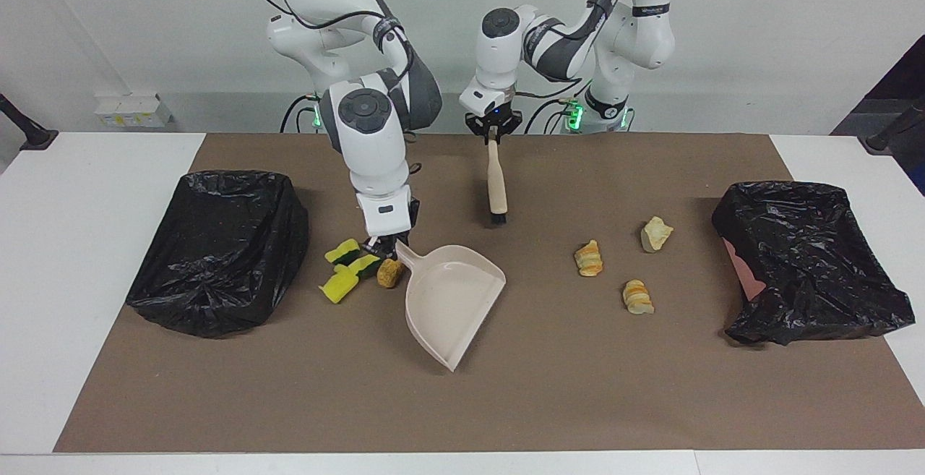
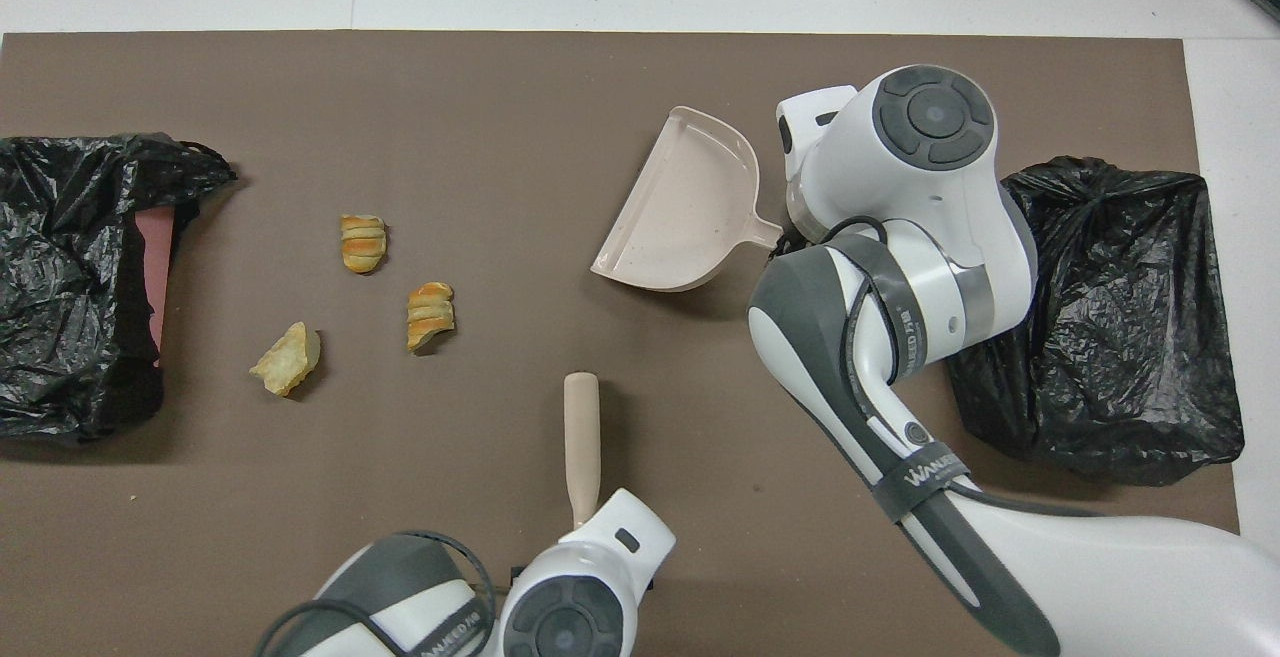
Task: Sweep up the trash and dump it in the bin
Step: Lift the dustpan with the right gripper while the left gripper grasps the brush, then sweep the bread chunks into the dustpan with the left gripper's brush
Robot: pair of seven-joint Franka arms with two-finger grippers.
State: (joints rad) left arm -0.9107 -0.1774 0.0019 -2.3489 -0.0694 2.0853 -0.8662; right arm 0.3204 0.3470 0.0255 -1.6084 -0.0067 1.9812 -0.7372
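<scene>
The right gripper point(image 1: 386, 246) is gripping the handle of the beige dustpan point(image 1: 449, 300), its fingers clamped tight on it, with the pan held angled over the brown mat point(image 1: 506, 403). Just beside the handle, toward the right arm's end of the table, three yellow sponges with green backs point(image 1: 347, 265) and a brown bun-like lump point(image 1: 389, 272) are sitting bunched together near a black-bagged bin point(image 1: 217, 251). The left gripper point(image 1: 493, 126) is holding the brush point(image 1: 496, 184) by its handle top, fingers closed around it, bristles pointing down at the mat. Three pale orange-streaked pastry pieces point(image 1: 589, 258) are lying scattered toward the left arm's end, near a second black-bagged bin point(image 1: 809, 258).
</scene>
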